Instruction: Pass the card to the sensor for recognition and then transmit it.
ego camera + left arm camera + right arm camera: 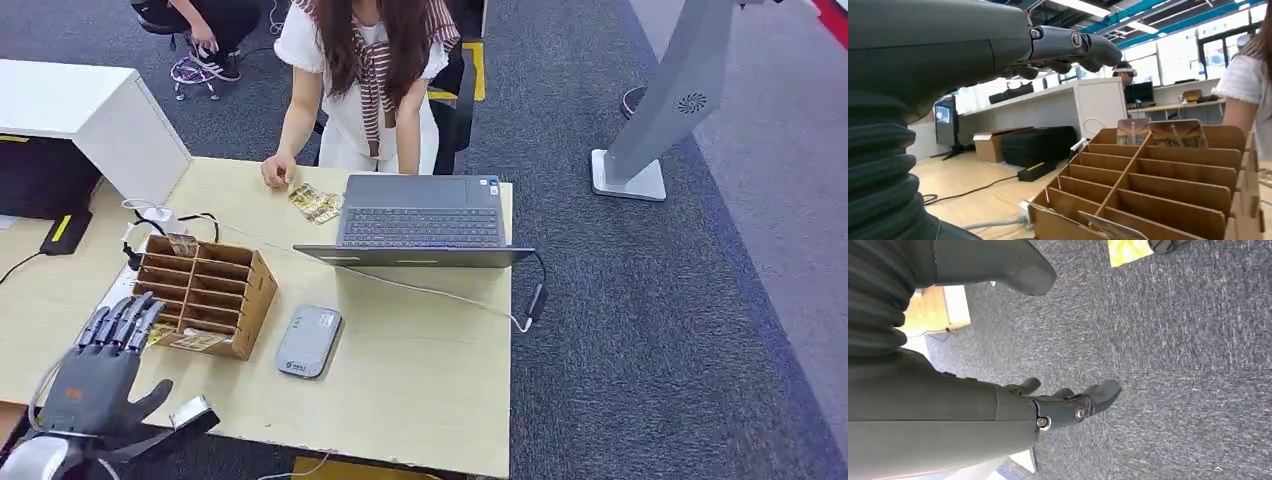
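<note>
We are hovering left hand [100,365], fingers spread, empty, lower left by card [198,341] in organizer [205,292]; right hand [1068,402] hanging empty; grasp, sensor [308,341] pass, handover all pending.

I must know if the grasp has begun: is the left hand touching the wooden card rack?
No. In the head view the left hand overlaps the wooden card rack; the left wrist view shows a gap.

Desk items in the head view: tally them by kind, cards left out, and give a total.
Laptop: 1
Wooden organizer: 1
Grey sensor: 1
Power strip: 1
Black box with yellow stripe: 1
Total: at least 5
</note>
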`<state>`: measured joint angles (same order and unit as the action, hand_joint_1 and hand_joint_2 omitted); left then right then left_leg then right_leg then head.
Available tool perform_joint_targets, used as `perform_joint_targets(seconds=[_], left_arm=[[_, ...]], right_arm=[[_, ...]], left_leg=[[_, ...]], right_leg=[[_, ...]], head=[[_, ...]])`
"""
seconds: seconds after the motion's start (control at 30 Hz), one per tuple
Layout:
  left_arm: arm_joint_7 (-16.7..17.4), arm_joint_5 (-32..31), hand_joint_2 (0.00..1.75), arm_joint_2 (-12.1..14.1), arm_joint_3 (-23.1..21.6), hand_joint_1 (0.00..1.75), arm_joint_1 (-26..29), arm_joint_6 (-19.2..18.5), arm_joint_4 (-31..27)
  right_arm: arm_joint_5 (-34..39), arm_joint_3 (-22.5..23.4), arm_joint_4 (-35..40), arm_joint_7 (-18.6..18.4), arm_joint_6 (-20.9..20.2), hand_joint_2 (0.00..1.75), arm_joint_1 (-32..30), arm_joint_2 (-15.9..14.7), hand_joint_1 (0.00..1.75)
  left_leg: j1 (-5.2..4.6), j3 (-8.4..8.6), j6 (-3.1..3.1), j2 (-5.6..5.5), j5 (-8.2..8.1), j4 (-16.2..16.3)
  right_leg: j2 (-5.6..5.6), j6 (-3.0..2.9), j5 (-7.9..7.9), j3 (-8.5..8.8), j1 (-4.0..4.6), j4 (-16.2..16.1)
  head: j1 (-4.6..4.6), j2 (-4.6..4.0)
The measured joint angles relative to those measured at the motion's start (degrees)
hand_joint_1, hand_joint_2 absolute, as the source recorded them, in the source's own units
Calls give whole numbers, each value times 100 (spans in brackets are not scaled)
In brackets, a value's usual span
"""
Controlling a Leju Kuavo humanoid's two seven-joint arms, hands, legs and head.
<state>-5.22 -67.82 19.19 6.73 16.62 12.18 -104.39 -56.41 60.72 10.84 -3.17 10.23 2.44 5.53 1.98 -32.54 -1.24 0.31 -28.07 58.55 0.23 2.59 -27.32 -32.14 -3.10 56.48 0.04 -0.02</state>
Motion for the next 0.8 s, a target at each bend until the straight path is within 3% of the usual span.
perform_joint_targets(seconds=[0.3, 0.8], left_arm=[[155, -46, 175, -2, -155, 0, -504, -90, 578], [249, -114, 175, -65, -345, 0, -631, -18, 875]], right_arm=[[-88, 0, 0, 24, -83, 175, 22, 0, 0], [-96, 0, 0, 33, -98, 175, 26, 0, 0]], left_leg=[[-1, 0, 1, 0, 3, 0], [-1, 1, 0, 1, 3, 0]], right_leg=[[2, 0, 1, 0, -1, 0], [4, 0, 1, -2, -1, 0]], head=[[4, 0], [4, 0]])
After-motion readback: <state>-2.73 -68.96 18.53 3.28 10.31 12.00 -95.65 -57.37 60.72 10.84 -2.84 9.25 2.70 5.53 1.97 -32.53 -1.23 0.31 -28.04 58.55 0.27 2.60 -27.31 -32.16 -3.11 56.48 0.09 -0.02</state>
